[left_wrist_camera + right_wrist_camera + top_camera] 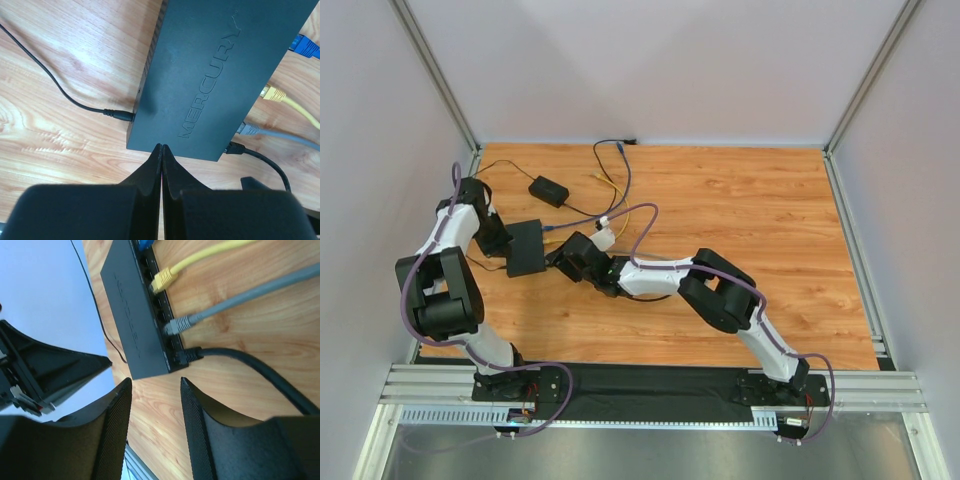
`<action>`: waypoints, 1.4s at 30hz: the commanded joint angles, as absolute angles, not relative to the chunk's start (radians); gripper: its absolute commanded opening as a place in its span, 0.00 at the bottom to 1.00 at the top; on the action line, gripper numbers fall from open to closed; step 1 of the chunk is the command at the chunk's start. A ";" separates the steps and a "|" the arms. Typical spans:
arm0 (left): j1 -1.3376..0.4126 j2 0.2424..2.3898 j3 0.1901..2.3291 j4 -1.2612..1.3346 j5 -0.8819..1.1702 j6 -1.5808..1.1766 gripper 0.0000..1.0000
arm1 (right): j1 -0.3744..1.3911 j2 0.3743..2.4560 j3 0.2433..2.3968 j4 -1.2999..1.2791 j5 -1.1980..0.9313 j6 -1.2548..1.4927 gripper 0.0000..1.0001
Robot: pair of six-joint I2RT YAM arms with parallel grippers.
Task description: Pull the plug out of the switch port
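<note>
Right gripper (155, 384) fingers spread, tips just short of black plug (189, 355) seated in the end port of the switch (130, 305). Grey plug (175, 326) and yellow plug (161, 280) sit in ports further along. Left gripper (161, 148) pressed together at the switch's opposite edge. Top embossed MERCURY. Switch lies left on the table (740, 230).

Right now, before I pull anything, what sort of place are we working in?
Probably a lab robot test cell, not a real network room: a wood-grain table boxed in by plain white panels on aluminium posts, with a switch and a few loose cables laid out on it.
</note>
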State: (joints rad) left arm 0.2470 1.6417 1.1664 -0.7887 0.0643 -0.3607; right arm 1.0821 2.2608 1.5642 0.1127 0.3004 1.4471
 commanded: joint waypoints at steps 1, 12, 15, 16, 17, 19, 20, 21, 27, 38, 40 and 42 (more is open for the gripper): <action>0.238 1.651 1.200 -0.793 0.081 -0.341 0.00 | 1.068 2.315 1.575 0.201 0.364 1.508 0.45; 0.230 1.658 1.200 -0.793 0.072 -0.345 0.00 | 1.058 2.330 1.568 0.216 0.347 1.517 0.45; 0.225 1.658 1.198 -0.792 0.074 -0.345 0.00 | 1.060 2.345 1.582 0.209 0.338 1.516 0.46; 0.225 1.660 1.198 -0.790 0.074 -0.345 0.00 | 1.060 2.347 1.583 0.206 0.334 1.516 0.46; 0.225 1.661 1.200 -0.790 0.078 -0.345 0.00 | 1.060 2.349 1.585 0.206 0.331 1.519 0.46; 0.225 1.663 1.201 -0.788 0.081 -0.347 0.00 | 1.068 2.344 1.585 0.204 0.328 1.511 0.47; 0.224 1.664 1.201 -0.790 0.081 -0.345 0.00 | 1.071 2.344 1.585 0.203 0.327 1.506 0.47; 0.224 1.666 1.203 -0.792 0.081 -0.347 0.00 | 1.072 2.342 1.585 0.199 0.327 1.503 0.47; 0.225 1.666 1.201 -0.790 0.083 -0.347 0.00 | 1.078 2.355 1.586 0.195 0.310 1.509 0.47; 0.224 1.670 1.200 -0.792 0.080 -0.347 0.00 | 1.081 2.427 1.655 0.176 0.284 1.506 0.45; 0.225 1.670 1.200 -0.792 0.078 -0.347 0.00 | 1.081 2.425 1.652 0.173 0.288 1.517 0.45; 0.224 1.672 1.200 -0.792 0.078 -0.348 0.00 | 1.081 2.422 1.641 0.179 0.299 1.520 0.40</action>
State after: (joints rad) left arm 0.2287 1.6653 1.1664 -0.7883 0.0711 -0.3599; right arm 1.0748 2.3981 1.6310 0.1890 0.2691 1.5059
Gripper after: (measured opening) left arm 0.003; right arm 0.411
